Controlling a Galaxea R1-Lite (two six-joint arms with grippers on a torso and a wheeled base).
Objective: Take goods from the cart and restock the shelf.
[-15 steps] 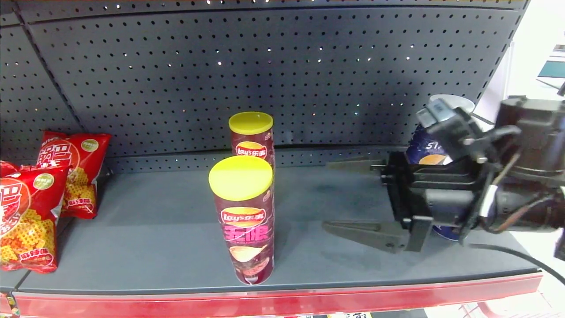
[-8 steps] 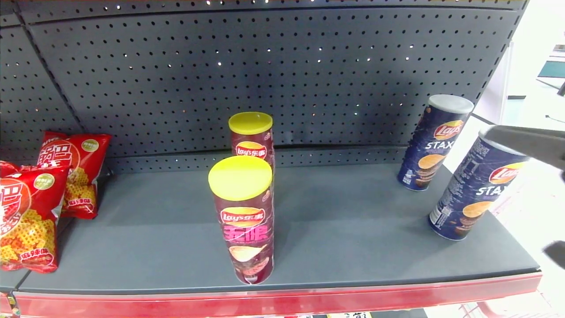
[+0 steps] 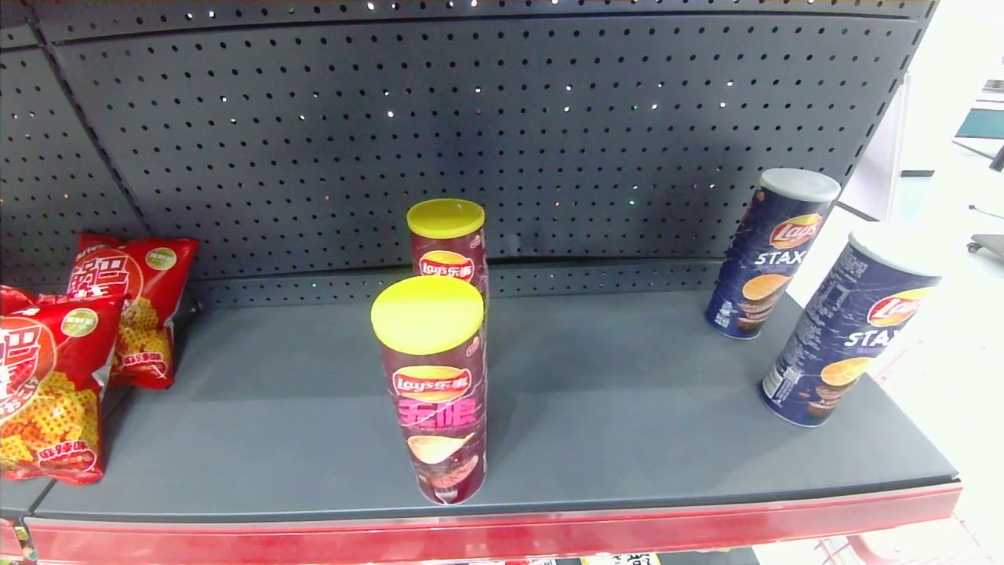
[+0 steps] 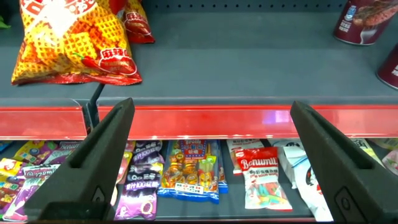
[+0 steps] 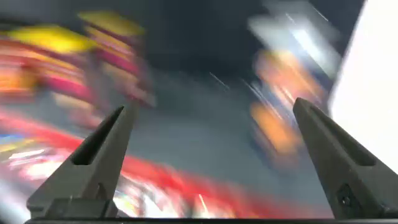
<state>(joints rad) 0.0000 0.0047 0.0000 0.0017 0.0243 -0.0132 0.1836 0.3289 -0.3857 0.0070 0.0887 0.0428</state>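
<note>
Seeing the front blue can (image 3: 847,329) standing at the right end of the shelf (image 3: 627,416), close to the front edge, with the back blue can (image 3: 773,255) behind it by the pegboard (image 3: 471,133). Mid-shelf there's a front yellow-lid can (image 3: 439,392) and a rear yellow-lid can (image 3: 447,243) right behind it. Two red bags (image 3: 47,384) sit at the left end. My left gripper (image 4: 211,104) hangs just in front of the red lip (image 4: 205,118), fingers spread wide, holding nothing, candy packs (image 4: 193,171) on the level below. My right gripper (image 5: 208,109) is spread wide too, nothing between the fingers, everything past it a blur
</note>
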